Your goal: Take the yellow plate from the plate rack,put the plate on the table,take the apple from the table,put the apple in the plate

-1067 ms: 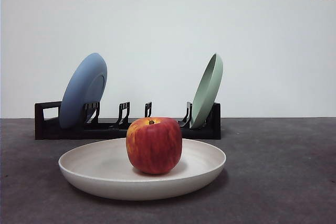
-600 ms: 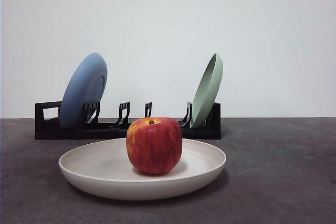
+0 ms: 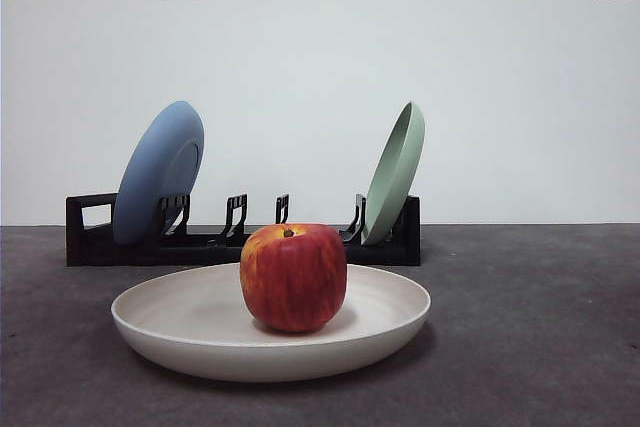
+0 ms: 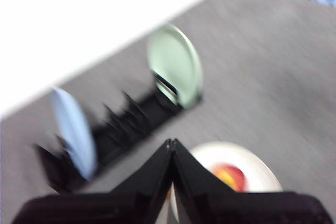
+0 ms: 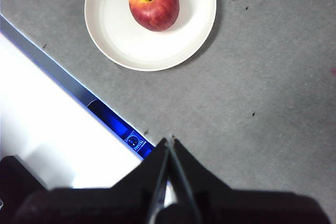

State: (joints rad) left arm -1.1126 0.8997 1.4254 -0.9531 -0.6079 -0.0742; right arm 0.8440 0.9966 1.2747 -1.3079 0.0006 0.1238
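The cream yellow plate [image 3: 200,327] lies flat on the dark grey table [image 3: 530,327] in front of the black plate rack [image 3: 90,237]. The red apple [image 3: 293,277] sits upright in the plate. The right wrist view shows the plate [image 5: 184,35] and apple [image 5: 154,2] from above, well away from my right gripper [image 5: 169,141], which is shut and empty. My left gripper [image 4: 170,142] is shut and empty, high above the table; its blurred view shows the plate [image 4: 260,163], apple [image 4: 230,176] and rack [image 4: 136,124].
A blue plate [image 3: 158,172] leans in the rack's left end and a pale green plate [image 3: 395,172] in its right end; the middle slots hold nothing. The table's edge with a blue-lit strip [image 5: 113,121] shows in the right wrist view.
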